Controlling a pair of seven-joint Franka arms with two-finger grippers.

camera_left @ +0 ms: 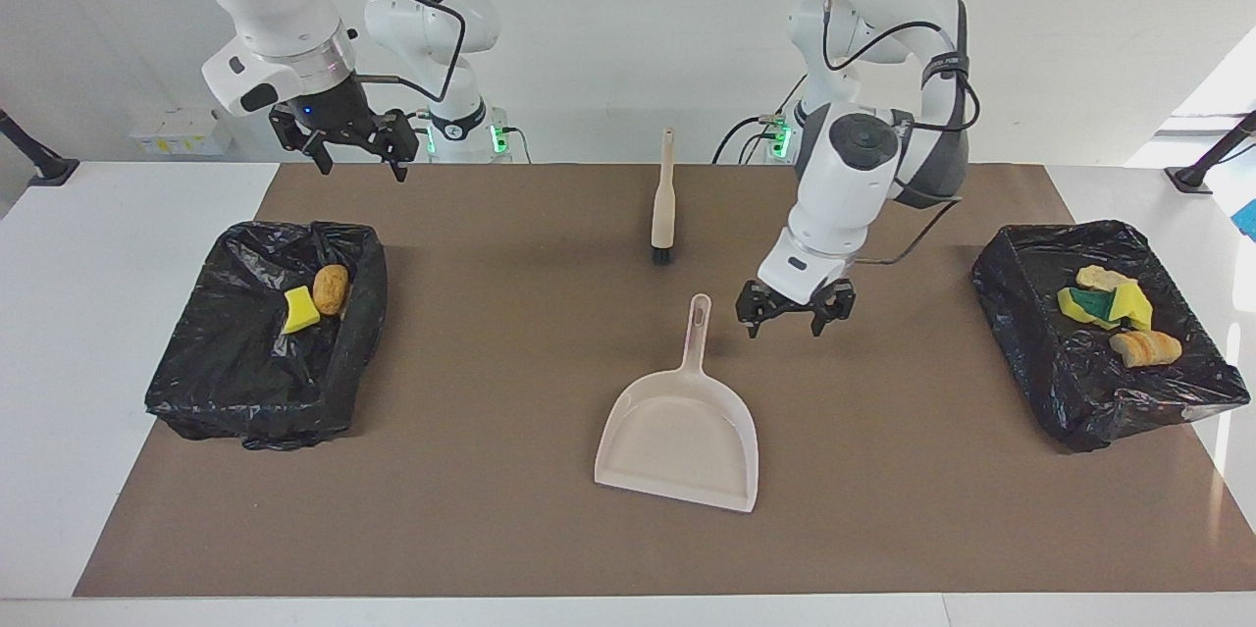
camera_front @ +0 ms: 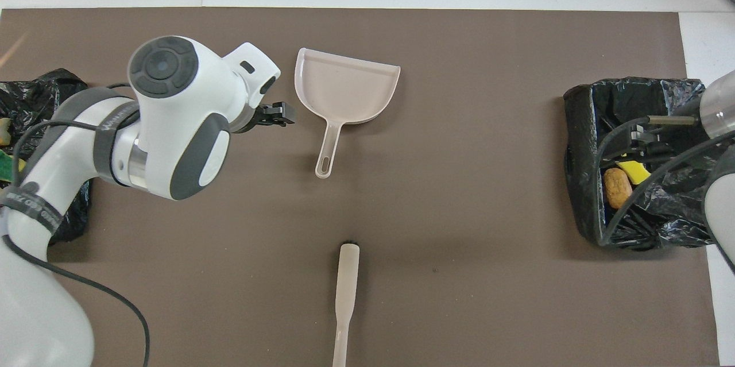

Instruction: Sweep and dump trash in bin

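Mid-frame in the facing view, the dustpan [camera_left: 679,439] lies flat and empty. Left gripper [camera_left: 786,314] hangs open beside its handle; right gripper [camera_left: 355,145] looks open too. Trash [camera_left: 316,297] seems binned already.

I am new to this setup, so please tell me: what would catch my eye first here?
The beige plastic dustpan lies empty in the middle of the brown mat, with the open left gripper beside its handle. Two black-lined bins, one at the right arm's end and one on the left arm's side, hold the trash.
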